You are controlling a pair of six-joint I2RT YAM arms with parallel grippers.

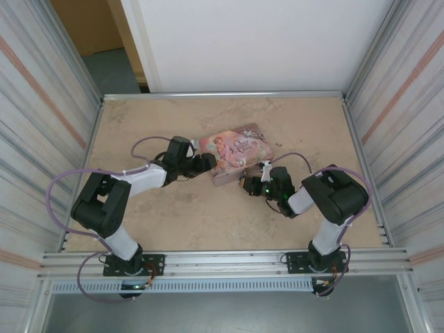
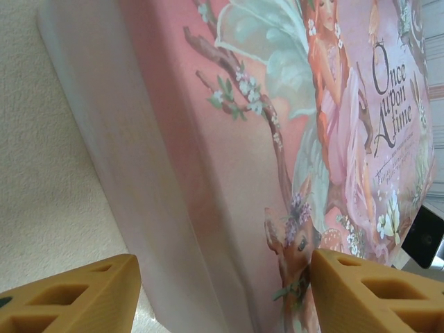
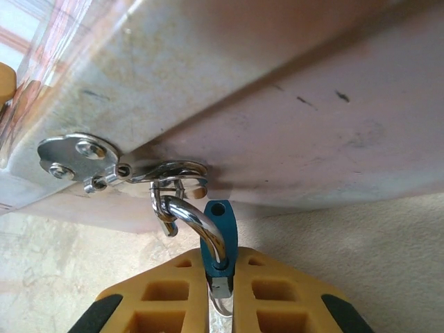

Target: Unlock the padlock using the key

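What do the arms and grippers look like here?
The left arm and right arm share black joint housings, white links and looping lilac cables. A green light glows near the right wrist. Fingers are yellow-orange plastic with moulded pockets; the right ones carry black corner patches.

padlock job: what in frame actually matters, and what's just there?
In the job:
- padlock, pinched in the right gripper, shackle through the hasp
- tin, which carries the hasp
- left gripper, closed on the tin's edge

Just there:
- table
- cables on the arms
- walls
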